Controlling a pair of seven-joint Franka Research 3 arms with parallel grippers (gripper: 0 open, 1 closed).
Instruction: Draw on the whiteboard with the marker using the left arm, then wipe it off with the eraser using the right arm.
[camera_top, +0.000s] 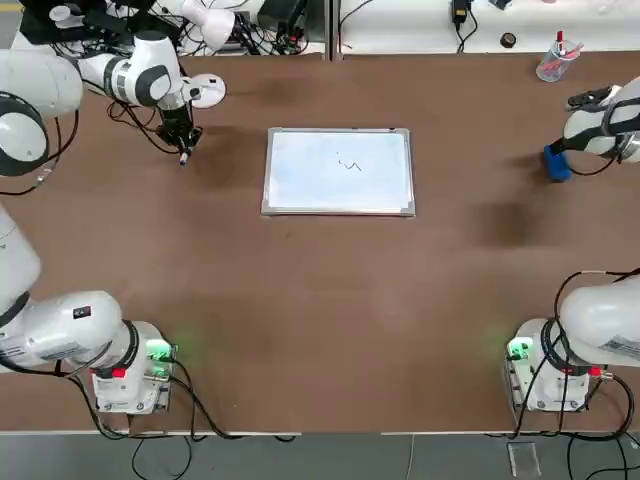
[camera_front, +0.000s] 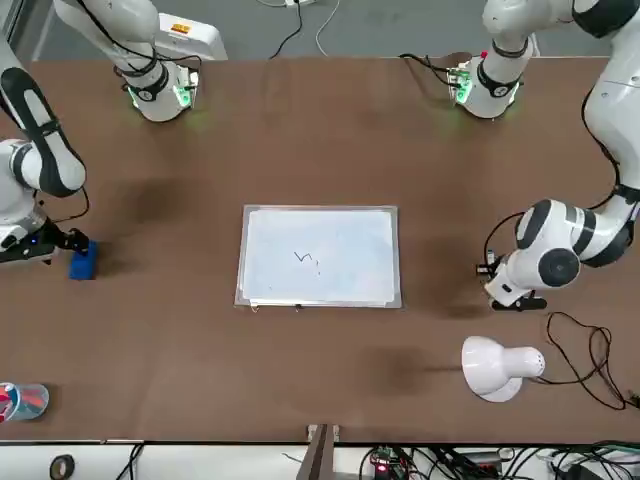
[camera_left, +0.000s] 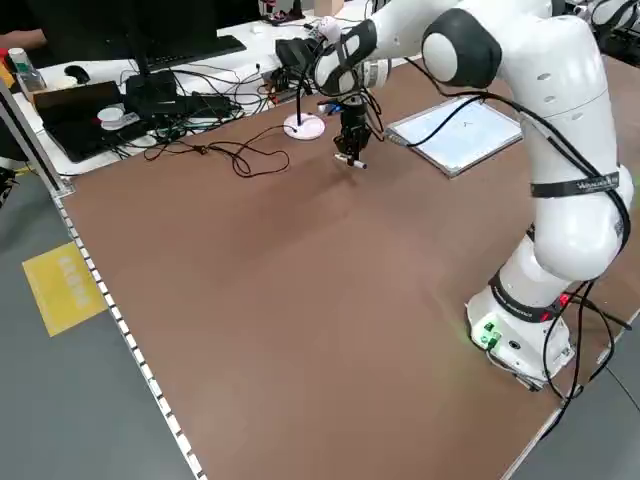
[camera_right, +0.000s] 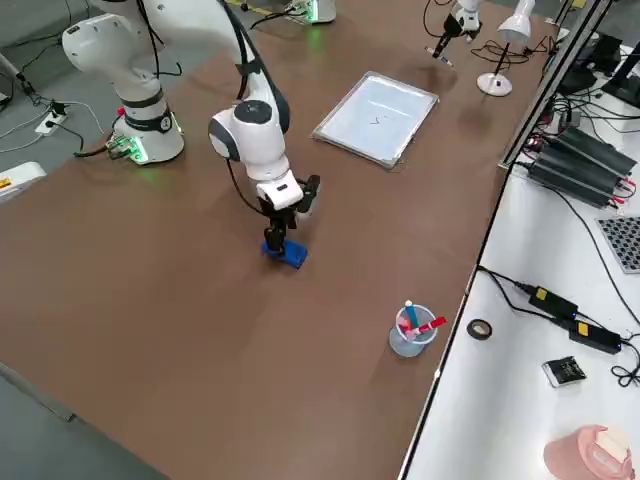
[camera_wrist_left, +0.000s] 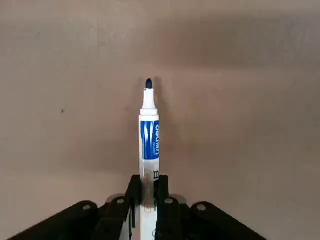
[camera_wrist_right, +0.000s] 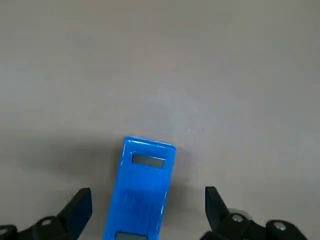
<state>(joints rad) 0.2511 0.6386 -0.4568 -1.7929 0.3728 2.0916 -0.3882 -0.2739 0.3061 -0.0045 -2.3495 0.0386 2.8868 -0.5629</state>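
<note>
On the matte brown bench (camera_top: 320, 320), the flat white whiteboard (camera_top: 338, 170) in its thin silver frame bears a small squiggle. Left of it, the left gripper (camera_wrist_left: 148, 200) has its jaws clamped on the slim white-and-blue marker (camera_wrist_left: 149, 130), tip pointing sideways. At the right edge, the right gripper (camera_wrist_right: 148, 210) holds its jaws apart over the blue rectangular eraser (camera_wrist_right: 142, 187).

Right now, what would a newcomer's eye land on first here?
Probably the whiteboard mid-table, with a small dark squiggle. Then the left gripper, off the board's left side, shut on the uncapped marker, and the right gripper open over the blue eraser near the table's right edge.
</note>
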